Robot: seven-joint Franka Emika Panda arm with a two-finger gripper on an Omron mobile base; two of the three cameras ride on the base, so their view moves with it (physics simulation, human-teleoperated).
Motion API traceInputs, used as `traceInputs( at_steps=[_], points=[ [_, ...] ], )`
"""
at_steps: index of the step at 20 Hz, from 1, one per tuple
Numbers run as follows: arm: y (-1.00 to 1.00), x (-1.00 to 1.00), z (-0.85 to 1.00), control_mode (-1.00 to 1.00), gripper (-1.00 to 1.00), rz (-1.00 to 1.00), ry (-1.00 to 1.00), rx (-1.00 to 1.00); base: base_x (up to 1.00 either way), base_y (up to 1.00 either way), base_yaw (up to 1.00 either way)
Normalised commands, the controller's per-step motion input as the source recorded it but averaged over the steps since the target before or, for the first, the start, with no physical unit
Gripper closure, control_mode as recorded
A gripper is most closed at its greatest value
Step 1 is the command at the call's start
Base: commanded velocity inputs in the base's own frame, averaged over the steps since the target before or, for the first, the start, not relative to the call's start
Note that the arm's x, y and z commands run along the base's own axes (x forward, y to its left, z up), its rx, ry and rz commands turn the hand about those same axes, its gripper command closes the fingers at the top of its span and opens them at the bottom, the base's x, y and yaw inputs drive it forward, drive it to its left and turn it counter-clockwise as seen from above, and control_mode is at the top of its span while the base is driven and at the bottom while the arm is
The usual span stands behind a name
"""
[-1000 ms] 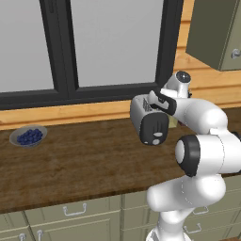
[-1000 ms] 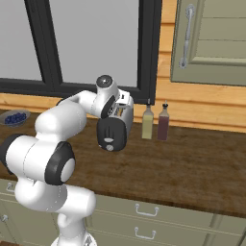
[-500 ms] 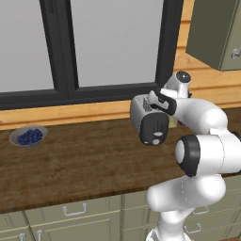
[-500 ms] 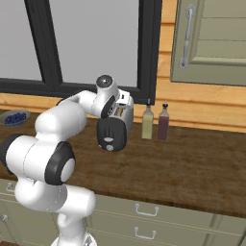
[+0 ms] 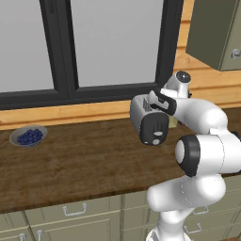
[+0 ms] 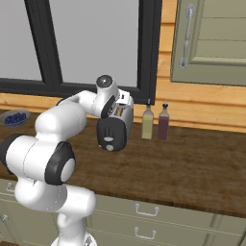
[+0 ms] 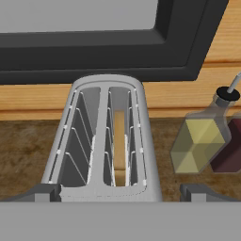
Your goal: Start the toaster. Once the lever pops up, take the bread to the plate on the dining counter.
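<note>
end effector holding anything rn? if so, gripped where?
Nothing held. The end effector is open above the toaster, one fingertip at each side of it, and the bread sits down in the right-hand slot.

No legible text, labels, brands or numbers. Light controls on the toaster (image 5: pixel 149 123) end panel are too small to read; both bottles (image 6: pixel 154 122) unlabelled.
</note>
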Motion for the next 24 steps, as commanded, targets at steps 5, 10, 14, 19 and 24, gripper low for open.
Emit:
traceInputs(
  at_steps=[5,10,14,19,24],
  points=[
    [0.0,0.0,0.0,-1.0,-1.0,0.0,0.0,0.0,0.0,0.0,0.0],
    [0.0,0.0,0.0,-1.0,-1.0,0.0,0.0,0.0,0.0,0.0,0.0],
    [0.0,0.0,0.0,-1.0,-1.0,0.0,0.0,0.0,0.0,0.0,0.0],
    [0.0,0.0,0.0,-1.0,-1.0,0.0,0.0,0.0,0.0,0.0,0.0],
    [0.0,0.0,0.0,-1.0,-1.0,0.0,0.0,0.0,0.0,0.0,0.0]
  ],
)
